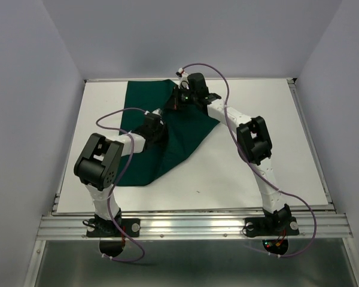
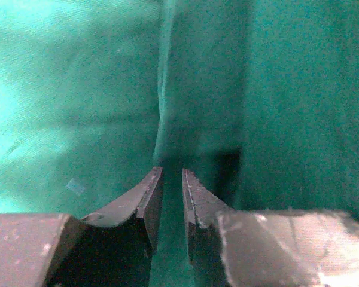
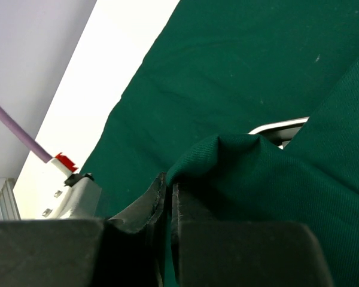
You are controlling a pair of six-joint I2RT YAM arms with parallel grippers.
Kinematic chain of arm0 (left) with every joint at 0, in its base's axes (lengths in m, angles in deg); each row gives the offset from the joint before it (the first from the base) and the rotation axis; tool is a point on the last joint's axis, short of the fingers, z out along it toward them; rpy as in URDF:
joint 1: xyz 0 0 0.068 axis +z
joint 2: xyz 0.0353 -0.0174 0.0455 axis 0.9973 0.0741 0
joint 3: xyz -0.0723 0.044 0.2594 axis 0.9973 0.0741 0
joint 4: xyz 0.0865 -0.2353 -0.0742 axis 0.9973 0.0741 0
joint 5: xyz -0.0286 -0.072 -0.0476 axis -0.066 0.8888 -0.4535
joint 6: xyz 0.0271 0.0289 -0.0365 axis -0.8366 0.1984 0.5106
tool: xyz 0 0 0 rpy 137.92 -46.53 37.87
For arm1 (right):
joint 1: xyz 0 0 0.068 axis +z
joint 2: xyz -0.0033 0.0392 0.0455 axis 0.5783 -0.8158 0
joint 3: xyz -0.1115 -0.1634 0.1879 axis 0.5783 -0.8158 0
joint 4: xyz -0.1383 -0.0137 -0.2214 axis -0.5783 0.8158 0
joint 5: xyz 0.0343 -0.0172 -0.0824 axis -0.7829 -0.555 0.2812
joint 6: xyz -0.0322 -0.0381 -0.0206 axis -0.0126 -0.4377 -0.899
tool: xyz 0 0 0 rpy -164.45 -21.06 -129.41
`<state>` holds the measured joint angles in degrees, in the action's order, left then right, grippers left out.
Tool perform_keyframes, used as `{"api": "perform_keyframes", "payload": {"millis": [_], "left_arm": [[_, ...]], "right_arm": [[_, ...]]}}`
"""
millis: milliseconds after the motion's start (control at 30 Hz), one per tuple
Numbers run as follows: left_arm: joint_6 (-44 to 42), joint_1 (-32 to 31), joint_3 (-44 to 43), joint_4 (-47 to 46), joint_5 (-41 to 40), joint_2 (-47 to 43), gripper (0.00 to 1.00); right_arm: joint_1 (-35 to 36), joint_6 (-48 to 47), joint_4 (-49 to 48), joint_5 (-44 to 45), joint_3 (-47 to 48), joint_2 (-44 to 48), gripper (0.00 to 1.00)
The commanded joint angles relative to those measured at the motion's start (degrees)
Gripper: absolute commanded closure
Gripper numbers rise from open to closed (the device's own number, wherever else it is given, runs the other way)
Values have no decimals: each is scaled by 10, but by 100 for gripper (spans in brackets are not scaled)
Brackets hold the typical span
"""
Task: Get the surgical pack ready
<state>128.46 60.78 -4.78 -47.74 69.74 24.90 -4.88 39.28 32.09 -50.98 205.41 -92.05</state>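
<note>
1. A white table [image 1: 215, 173] stands boxed in by pale walls
2. The dark green drape [image 1: 188, 134] lies rumpled left of the table's centre, both your grippers on it
3. Your left gripper [image 2: 172, 174] sits low over the cloth, jaws slightly parted, a raised crease in line with the gap
4. Your right gripper [image 3: 169, 186] pinches a bunched fold of the drape, jaws pressed together
5. A rim of the steel tray [image 3: 279, 126] peeks from under the cloth beyond that fold
</note>
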Motion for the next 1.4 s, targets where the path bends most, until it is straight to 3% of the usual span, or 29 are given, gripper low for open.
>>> {"api": "perform_keyframes", "payload": {"millis": [0,300,467,667,733,833,900,933,1200,1367], "left_arm": [[-16,3,24,50,-44,-68,68],[-8,3,72,155,-179,-189,68],[39,3,81,227,-286,-266,68],[42,3,80,208,-284,-335,68],[31,3,76,194,-266,-340,68],[23,2,67,177,-227,-328,68],[17,1,63,169,-210,-318,68],[16,-1,61,167,-207,-316,68],[5,-1,47,160,-198,-298,68],[-5,11,11,199,-222,-251,69]], "right_arm": [[7,-13,-14,-16,17,9,99],[12,-15,-5,-20,38,-12,99],[12,-10,-1,-23,53,-26,99],[17,-7,8,-19,80,-47,96],[17,-4,11,-19,96,-53,86],[17,-1,27,-25,118,-65,57],[17,-3,40,-25,138,-61,50],[17,-5,42,-15,140,-54,42],[17,-51,105,94,146,40,27],[17,-57,160,196,83,132,26]]}}
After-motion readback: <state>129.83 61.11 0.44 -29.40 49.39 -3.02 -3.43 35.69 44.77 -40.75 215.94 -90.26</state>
